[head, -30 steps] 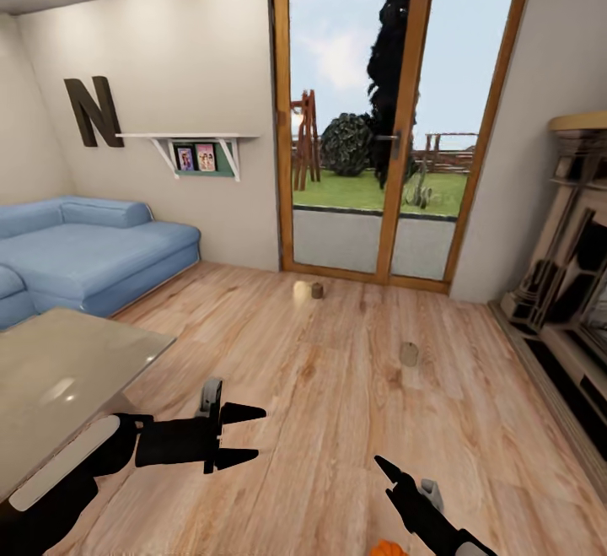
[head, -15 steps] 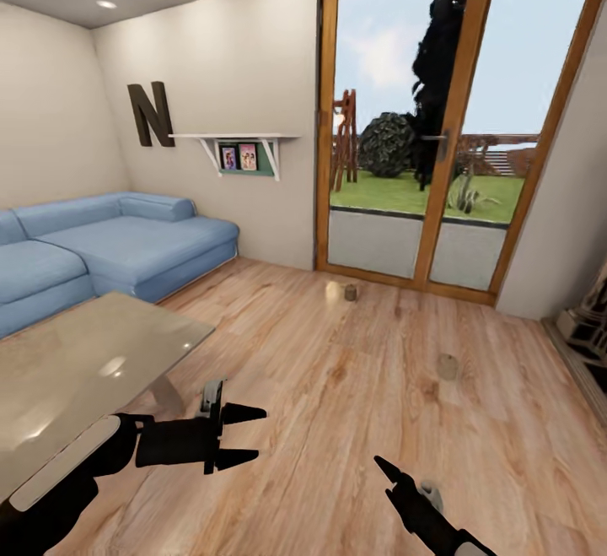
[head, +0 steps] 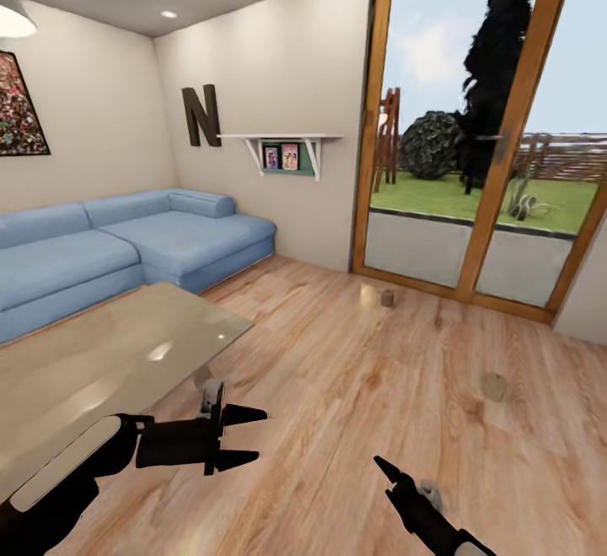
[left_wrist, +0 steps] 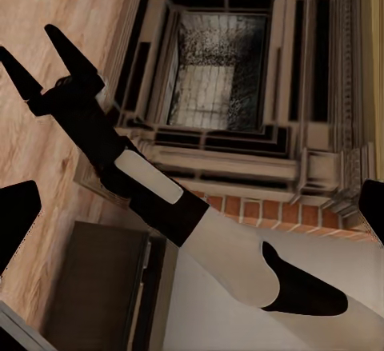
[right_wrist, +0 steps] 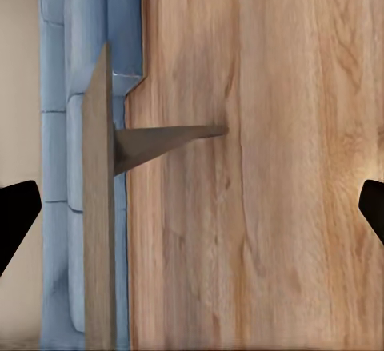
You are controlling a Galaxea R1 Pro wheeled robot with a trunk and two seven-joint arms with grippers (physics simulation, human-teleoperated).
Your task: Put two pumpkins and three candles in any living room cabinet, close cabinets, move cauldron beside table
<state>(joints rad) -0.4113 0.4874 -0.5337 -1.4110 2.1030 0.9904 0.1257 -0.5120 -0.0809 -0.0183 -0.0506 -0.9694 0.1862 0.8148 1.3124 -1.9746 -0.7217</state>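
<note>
Two candles stand on the wood floor. A brown candle point(head: 387, 298) is near the glass door, and another candle point(head: 494, 386) stands further right. My left gripper point(head: 253, 435) hangs open and empty above the floor beside the table, far short of the candles. The right gripper point(head: 396, 476) is low at the bottom edge, also open and empty, and its spread fingers show in the left wrist view point(left_wrist: 28, 39). The pumpkins and the cauldron are out of view. A dark-brown unit point(left_wrist: 104, 287), possibly the cabinet, sits beside a fireplace point(left_wrist: 216, 71).
A glass-topped coffee table point(head: 110, 353) stands at my left, its edge and leg point(right_wrist: 160, 139) in the right wrist view. A blue corner sofa point(head: 126, 235) lines the left wall. The glass patio door point(head: 472, 159) is ahead, with open floor between.
The head camera has swung left, so the whole picture slid right. The fireplace and the orange pumpkin at the bottom edge left the view. Both grippers hold the same pose.
</note>
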